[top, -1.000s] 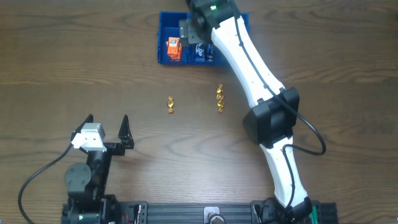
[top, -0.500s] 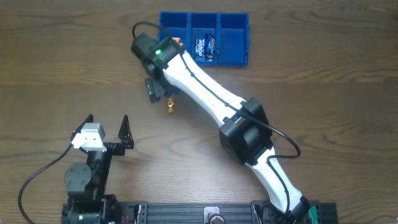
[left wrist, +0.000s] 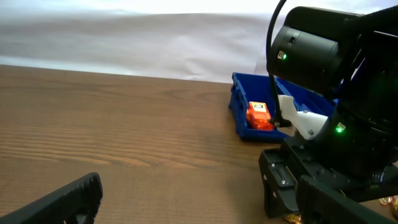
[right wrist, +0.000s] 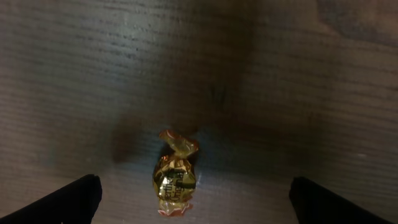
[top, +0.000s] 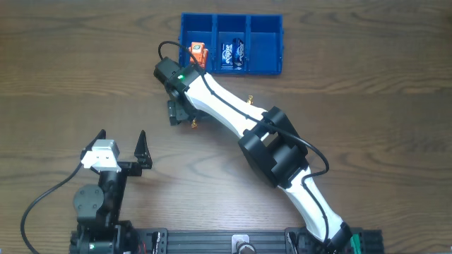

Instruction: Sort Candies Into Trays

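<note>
Jaws spread wide, the right arm's gripper [right wrist: 196,196] hovers over a gold foil-wrapped candy [right wrist: 175,177] lying on the brown wooden table [top: 367,106], left of centre and just near of the blue three-compartment plastic tray [top: 265,46]. A clean pick likely calls for a straight descent, with the wrapper's plump middle centred before closing. The left gripper [top: 121,140] rests released at near left.

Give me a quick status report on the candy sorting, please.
Right gripper open, over gold candy. Left gripper open, by its base. Nothing in the way.
</note>
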### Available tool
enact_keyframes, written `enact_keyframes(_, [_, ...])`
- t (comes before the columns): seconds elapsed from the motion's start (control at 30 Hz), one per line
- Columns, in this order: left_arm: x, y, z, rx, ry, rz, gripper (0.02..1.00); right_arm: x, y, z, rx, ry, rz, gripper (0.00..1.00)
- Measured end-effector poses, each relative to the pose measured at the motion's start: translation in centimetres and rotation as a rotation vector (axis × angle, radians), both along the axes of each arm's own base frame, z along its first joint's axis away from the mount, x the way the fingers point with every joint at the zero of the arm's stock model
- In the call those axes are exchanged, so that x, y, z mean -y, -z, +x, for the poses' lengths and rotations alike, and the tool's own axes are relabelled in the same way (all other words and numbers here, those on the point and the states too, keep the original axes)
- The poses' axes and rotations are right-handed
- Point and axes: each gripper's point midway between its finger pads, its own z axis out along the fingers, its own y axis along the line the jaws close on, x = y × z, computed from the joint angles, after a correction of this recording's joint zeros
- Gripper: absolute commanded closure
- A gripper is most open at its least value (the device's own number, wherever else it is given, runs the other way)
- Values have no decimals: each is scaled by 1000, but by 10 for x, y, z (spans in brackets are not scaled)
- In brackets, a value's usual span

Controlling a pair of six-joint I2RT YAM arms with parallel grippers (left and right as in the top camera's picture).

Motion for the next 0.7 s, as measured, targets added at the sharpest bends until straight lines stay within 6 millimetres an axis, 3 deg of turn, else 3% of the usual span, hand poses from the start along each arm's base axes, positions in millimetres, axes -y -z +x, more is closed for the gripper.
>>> enact_keyframes(0.23, [0,0,0,0,0,0,20,-1,8,0,9,37,3,104])
enact_keyframes(0.43, [0,0,0,0,0,0,20,-5,9,-1,20,57,10,360])
enact_keyframes(0.7, [0,0,0,0,0,0,20,-6,12,0,22,65,12,500])
